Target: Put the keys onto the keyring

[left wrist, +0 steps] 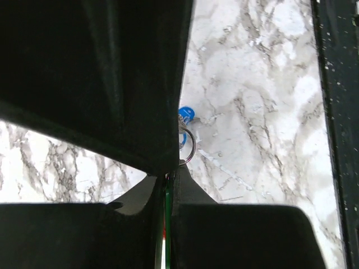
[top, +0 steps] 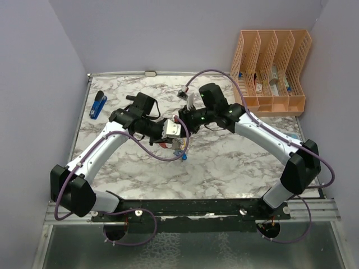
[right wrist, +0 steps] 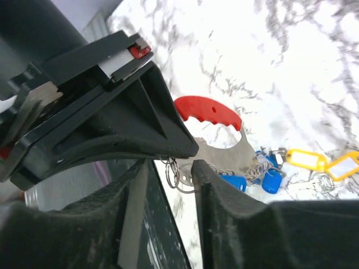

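My left gripper point(top: 164, 130) point(left wrist: 171, 171) is shut on the keyring point(top: 173, 130), held above the table's middle. In the right wrist view the keyring shows a red grip point(right wrist: 208, 110) and a silver-grey plate point(right wrist: 225, 151). Keys hang from it on small rings and chain: blue ones point(right wrist: 271, 180) point(top: 183, 156) and yellow ones point(right wrist: 306, 159). My right gripper point(top: 185, 121) point(right wrist: 171, 166) is right against the left one, its jaws apart, with small split rings point(right wrist: 179, 175) in the gap between them. From the left wrist I see one split ring point(left wrist: 187, 146) and a blue key head point(left wrist: 185, 114) just past the fingertips.
A blue stapler point(top: 98, 105) lies at the table's far left. An orange file rack point(top: 272, 72) with a few items stands at the back right. The black mounting rail point(top: 190, 208) runs along the near edge.
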### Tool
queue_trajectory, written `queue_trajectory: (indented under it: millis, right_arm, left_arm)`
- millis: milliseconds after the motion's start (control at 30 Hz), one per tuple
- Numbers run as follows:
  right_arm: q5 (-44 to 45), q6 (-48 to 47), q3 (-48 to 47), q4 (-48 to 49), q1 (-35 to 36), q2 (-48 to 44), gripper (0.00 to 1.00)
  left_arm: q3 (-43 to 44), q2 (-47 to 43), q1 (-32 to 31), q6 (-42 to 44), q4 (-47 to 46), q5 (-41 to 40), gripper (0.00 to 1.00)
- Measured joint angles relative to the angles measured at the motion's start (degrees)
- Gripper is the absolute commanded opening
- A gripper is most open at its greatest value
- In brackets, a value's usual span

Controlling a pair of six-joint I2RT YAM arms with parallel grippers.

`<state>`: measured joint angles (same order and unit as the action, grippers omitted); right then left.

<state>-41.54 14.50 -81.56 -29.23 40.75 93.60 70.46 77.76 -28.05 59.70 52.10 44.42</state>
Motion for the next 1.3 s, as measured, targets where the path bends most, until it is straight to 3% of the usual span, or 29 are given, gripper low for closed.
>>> queue_trajectory:
  millis: [300,633,867,1000,1300]
  right_arm:
    - [18.45,10.27,9.75,10.08,0.07,-7.78,0.30]
    - [28.76,20.02,19.08,14.16,0.07,-15.58,0.28]
    - [30.23,27.89,24.68,22.82,0.07,-21.33,0.23]
    - [30.21,32.85,30.47,28.94,0.57,-20.92,0.23]
    - [31.21,39.06,34.21,38.99,1.73,-19.80,0.18]
  left_arm:
    - [-1.16,-0.09,1.49,-7.82,-8.83,-0.39,0.00]
    - [-2.80,-0.17,2.23,-15.23,-15.98,-2.69,0.00]
    - [-3.85,-0.28,2.23,-19.87,-20.31,-3.80,0.00]
    - [-4.31,-0.31,2.45,-21.73,-21.77,-3.85,0.00]
    - [-4.33,-0.33,2.45,-24.44,-23.82,-3.82,0.00]
